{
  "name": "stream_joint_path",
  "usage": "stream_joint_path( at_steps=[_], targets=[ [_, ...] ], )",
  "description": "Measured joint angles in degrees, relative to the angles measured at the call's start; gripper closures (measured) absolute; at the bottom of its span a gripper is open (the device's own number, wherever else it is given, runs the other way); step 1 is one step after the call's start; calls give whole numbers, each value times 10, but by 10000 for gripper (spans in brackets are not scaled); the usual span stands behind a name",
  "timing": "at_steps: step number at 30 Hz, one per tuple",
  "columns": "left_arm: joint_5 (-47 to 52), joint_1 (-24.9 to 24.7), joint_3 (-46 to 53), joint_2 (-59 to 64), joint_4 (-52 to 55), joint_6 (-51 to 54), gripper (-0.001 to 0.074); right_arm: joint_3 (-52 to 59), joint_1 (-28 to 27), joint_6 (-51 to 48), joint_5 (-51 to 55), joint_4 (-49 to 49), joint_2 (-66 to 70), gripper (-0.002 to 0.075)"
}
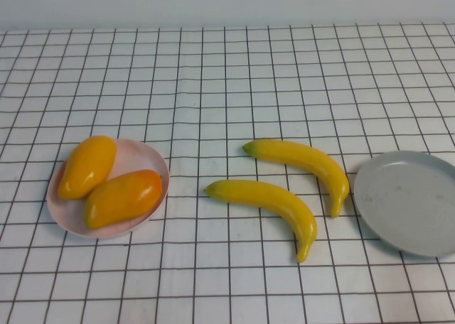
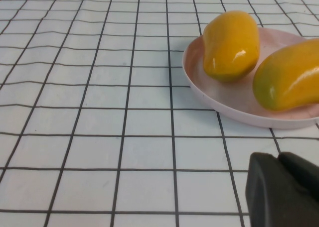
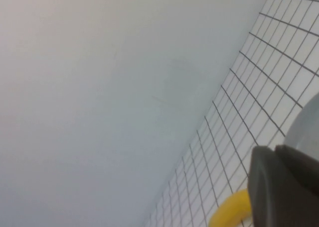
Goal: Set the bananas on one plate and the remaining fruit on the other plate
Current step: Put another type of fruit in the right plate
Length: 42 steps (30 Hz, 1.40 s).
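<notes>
Two yellow bananas lie on the table mid-right in the high view, the far one (image 1: pixel 302 162) and the near one (image 1: pixel 274 200). The grey-blue plate (image 1: pixel 412 200) is empty at the right edge. Two orange-yellow mango-like fruits (image 1: pixel 87 166) (image 1: pixel 123 197) lie on the pink plate (image 1: pixel 146 155) at the left. Neither gripper shows in the high view. My left gripper (image 2: pixel 278 156) is shut and empty, near the pink plate (image 2: pixel 224 95) with both fruits (image 2: pixel 231 45) (image 2: pixel 289 75). My right gripper (image 3: pixel 275 148) is shut and empty, raised, with a banana (image 3: pixel 230 212) and the grey plate's rim (image 3: pixel 306 127) beyond it.
A white cloth with a black grid (image 1: pixel 227 82) covers the table. A pale wall (image 1: pixel 227 1) stands along the far edge.
</notes>
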Motion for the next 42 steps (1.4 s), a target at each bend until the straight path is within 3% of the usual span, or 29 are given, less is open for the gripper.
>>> stream_joint_path(
  at_steps=[14, 22, 33, 37, 42],
  targets=[
    [0, 0, 0, 0, 0, 0, 737, 0, 0, -41, 69, 9, 0, 741],
    [0, 0, 0, 0, 0, 0, 737, 0, 0, -48, 238, -50, 0, 741],
    [0, 0, 0, 0, 0, 0, 738, -9, 0, -86, 278, -33, -1, 741],
    [0, 0, 0, 0, 0, 0, 738, -87, 0, -92, 343, -65, 40, 741],
    [0, 0, 0, 0, 0, 0, 738, -261, 0, -241, 471, -213, 164, 741]
  ],
)
